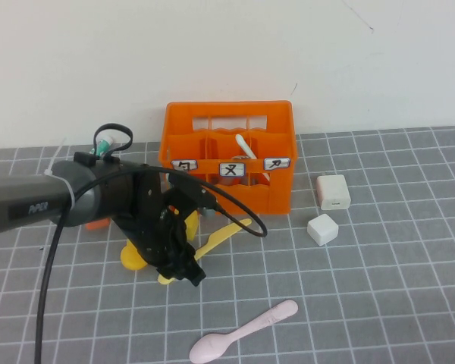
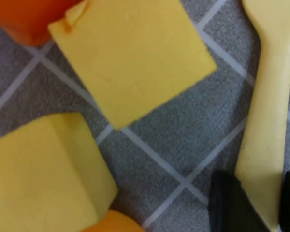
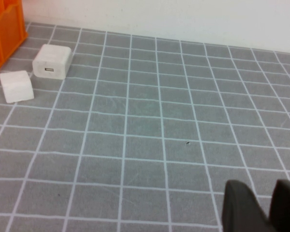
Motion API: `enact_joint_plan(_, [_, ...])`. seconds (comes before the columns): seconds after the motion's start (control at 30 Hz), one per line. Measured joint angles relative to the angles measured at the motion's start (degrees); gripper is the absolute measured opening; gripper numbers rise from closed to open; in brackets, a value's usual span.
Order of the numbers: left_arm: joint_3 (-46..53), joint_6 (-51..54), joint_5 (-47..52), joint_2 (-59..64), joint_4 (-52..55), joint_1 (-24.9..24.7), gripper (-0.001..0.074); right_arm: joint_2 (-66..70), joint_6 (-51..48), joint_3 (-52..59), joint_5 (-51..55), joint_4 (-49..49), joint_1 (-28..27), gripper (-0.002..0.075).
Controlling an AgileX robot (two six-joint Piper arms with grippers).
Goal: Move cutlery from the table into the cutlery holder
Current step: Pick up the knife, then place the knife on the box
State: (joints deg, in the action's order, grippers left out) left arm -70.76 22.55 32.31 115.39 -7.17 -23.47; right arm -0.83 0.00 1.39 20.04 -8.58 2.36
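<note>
The orange cutlery holder (image 1: 227,163) stands at the back of the table (image 1: 379,288), with a cream-white knife (image 1: 246,145) upright in one compartment. The yellow knife (image 1: 229,231) lies on the table in front of it. My left gripper (image 1: 186,269) is low over the knife's near end. In the left wrist view my left gripper (image 2: 261,195) has its black fingers (image 2: 227,203) pressed to both sides of the yellow knife (image 2: 268,111). The pale pink spoon (image 1: 246,330) lies at the front. The grey fork is hidden. My right gripper (image 3: 266,203) hovers empty over bare table, fingers partly open.
Yellow blocks (image 1: 133,258) lie under the left arm; they also show in the left wrist view (image 2: 130,58). A small orange cube (image 1: 98,223) sits left of them. A white charger (image 1: 333,192) and a white cube (image 1: 323,228) sit right of the crate.
</note>
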Motion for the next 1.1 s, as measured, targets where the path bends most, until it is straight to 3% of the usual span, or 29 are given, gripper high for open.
enact_joint_plan(0.27, [4.68,-4.06,1.26,-4.50,2.28,-0.69,0.0183,0.00,0.00,0.00,0.00,0.00,0.00,0.0145])
enact_joint_plan(0.67, [20.92,-3.64,-0.30,-27.77,0.95,-1.29,0.0183,0.00,0.00,0.00,0.00,0.00,0.00,0.0145])
enact_joint_plan(0.83, [25.64,-3.64,-10.53,-36.84,-2.59,-1.29,0.0183,0.00,0.00,0.00,0.00,0.00,0.00,0.0145])
enact_joint_plan(0.97, [30.25,-4.45,-24.68,-42.28,-5.58,-1.32,0.0183,0.00,0.00,0.00,0.00,0.00,0.00,0.0145])
enact_joint_plan(1.1, [32.23,-10.71,-35.56,-43.26,-6.10,-1.42,0.0183,0.00,0.00,0.00,0.00,0.00,0.00,0.0145])
